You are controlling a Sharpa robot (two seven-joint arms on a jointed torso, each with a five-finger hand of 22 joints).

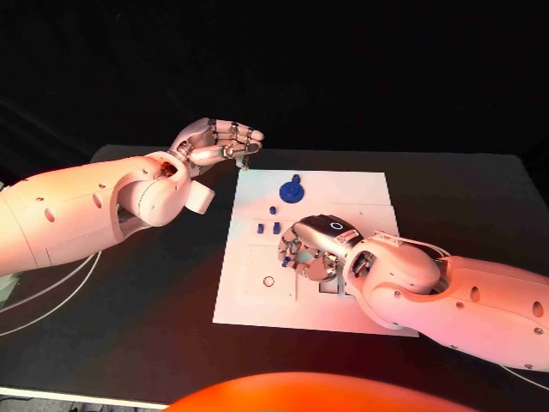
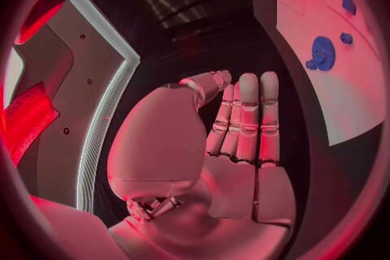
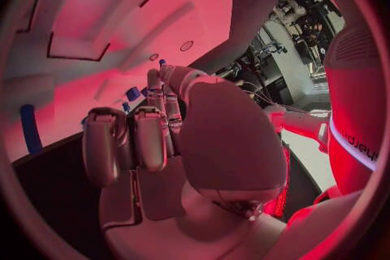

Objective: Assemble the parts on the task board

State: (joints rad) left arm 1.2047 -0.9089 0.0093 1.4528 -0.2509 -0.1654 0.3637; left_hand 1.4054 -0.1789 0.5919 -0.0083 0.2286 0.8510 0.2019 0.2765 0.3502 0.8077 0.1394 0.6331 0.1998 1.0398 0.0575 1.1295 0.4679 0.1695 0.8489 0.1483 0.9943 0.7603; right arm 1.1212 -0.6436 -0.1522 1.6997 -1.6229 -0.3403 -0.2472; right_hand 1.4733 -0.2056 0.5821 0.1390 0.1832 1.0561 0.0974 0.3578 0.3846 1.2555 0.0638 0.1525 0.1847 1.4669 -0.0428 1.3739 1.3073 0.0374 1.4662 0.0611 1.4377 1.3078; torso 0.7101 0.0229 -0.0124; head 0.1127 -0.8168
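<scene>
The white task board (image 1: 349, 184) lies in the middle of the black table. A blue gear (image 1: 293, 190) stands near its far edge, and it also appears in the left wrist view as the gear (image 2: 322, 52). Small blue parts (image 1: 268, 227) lie on the board's left half. My right hand (image 1: 314, 249) is over the board's middle. Its thumb and one finger meet on a small blue part (image 3: 162, 64) while the other fingers curl in. My left hand (image 1: 219, 142) hovers off the board's far left corner, fingers (image 2: 247, 114) loosely bent and holding nothing.
A small round ring (image 1: 268, 281) marks the board's near left part. Shallow recesses (image 3: 77, 45) are cut into the board on the near side of my right hand. Black table (image 1: 151, 326) surrounds the board on all sides.
</scene>
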